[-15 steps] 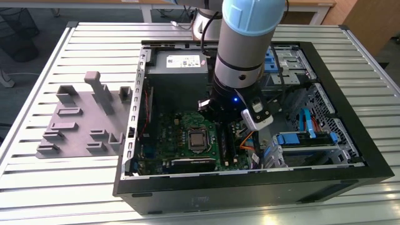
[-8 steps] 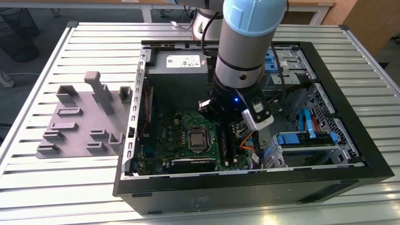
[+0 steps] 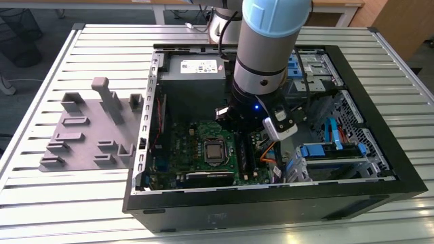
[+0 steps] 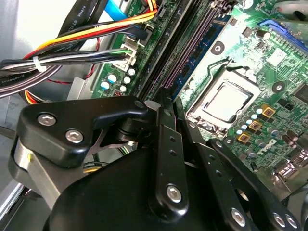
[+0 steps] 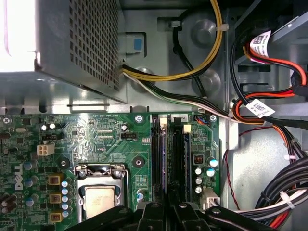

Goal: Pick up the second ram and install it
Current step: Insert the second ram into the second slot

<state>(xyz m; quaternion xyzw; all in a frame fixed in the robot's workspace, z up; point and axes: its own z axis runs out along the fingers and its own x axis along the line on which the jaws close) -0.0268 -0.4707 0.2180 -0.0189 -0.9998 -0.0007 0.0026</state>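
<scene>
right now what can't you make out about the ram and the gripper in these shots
- Gripper tips: in both wrist views its own black linkage covers them, so a grip cannot be confirmed.
- Second ram: cannot be picked out among the slots; the gripper body hides their near end.
- Exterior view: the arm covers the far end of the slots on the motherboard.

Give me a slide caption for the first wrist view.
Black gripper poised over long black memory slots of green motherboard.

Print on the power supply label [image 3: 198, 66] and cable tags [image 5: 262, 108] is too small to read.
</scene>
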